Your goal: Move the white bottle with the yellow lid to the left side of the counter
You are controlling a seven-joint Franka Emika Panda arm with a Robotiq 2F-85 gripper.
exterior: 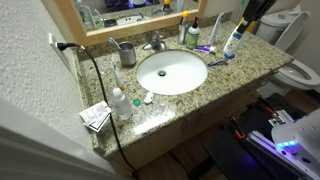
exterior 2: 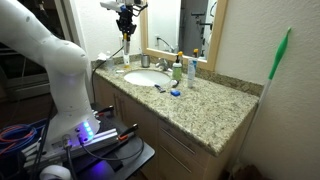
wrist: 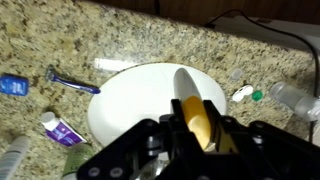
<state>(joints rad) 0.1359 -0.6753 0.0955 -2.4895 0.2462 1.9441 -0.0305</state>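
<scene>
My gripper is shut on the yellow cap of the white bottle with the yellow lid. The white body points down toward the oval white sink. In an exterior view the gripper hangs high above the far end of the granite counter, and the bottle hangs under it, clear of the surface and just beyond the sink. The other exterior view shows the counter, sink and faucet, and also the gripper.
A clear bottle with a white cap, a small box, a cup and a black cable stand at one end. A green-and-white bottle, another white bottle and a blue razor lie at the other.
</scene>
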